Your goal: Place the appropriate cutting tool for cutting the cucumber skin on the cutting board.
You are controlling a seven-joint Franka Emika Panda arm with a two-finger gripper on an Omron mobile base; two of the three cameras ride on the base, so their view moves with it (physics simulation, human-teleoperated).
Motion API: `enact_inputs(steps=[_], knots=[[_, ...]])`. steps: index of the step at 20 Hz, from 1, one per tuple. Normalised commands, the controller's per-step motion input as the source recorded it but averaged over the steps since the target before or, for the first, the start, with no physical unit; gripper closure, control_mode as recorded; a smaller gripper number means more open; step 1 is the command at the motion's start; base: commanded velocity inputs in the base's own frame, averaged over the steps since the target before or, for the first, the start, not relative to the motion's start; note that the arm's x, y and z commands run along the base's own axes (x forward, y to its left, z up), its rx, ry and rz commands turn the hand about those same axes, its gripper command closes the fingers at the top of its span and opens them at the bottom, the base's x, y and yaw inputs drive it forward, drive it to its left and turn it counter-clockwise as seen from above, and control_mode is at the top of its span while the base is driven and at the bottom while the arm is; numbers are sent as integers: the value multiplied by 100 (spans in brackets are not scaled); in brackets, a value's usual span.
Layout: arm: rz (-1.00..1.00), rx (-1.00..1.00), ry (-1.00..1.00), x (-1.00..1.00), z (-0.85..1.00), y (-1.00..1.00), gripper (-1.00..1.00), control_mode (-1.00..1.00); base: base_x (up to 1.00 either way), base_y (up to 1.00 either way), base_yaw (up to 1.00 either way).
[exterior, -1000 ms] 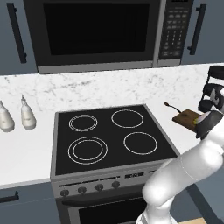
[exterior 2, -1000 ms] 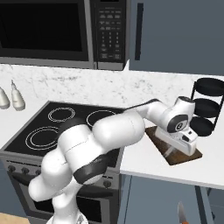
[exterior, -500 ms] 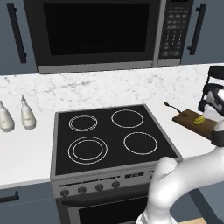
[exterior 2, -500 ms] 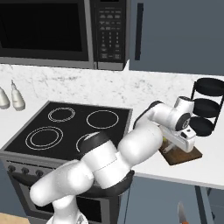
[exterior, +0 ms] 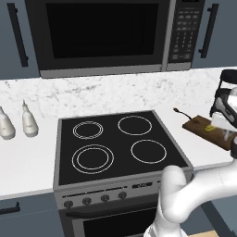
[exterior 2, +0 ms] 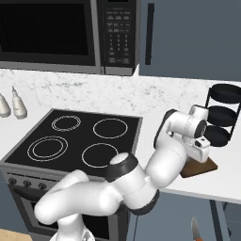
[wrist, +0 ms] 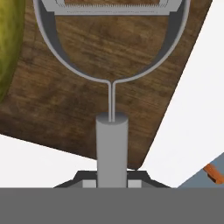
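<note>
Fingertips barely visible at bottom of hand view, gripper (wrist: pixel 112 181) clenched on grey handle of peeler (wrist: pixel 112 87). Peeler head cut off at top edge; blade hangs over cutting board (wrist: pixel 87 113). Cucumber (wrist: pixel 8 48) lies on board, cropped at left edge. From right base view, arm hides most of board (exterior 2: pixel 207 165), wrist bent down over it beside black rack (exterior 2: pixel 225 115).

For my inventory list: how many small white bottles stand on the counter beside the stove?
2. Both white bottles stand left of the stove, near the wall: one at the picture's left edge, the other just right of it. None seems hidden.
</note>
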Motion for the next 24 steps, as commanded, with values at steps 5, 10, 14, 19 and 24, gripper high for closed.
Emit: enact_inputs(steps=[5,10,14,19,24], knots=[[0,0,2,0,-34,0,100,-100,0,0,0],[0,0,0,0,-16,0,100,-100,0,0,0],[0,0,0,0,-21,-8,100,-100,0,0,0],[0,0,0,0,-12,-1,100,-100,0,0,0],[0,0,0,0,-1,-1,100,-100,0,0,0]])
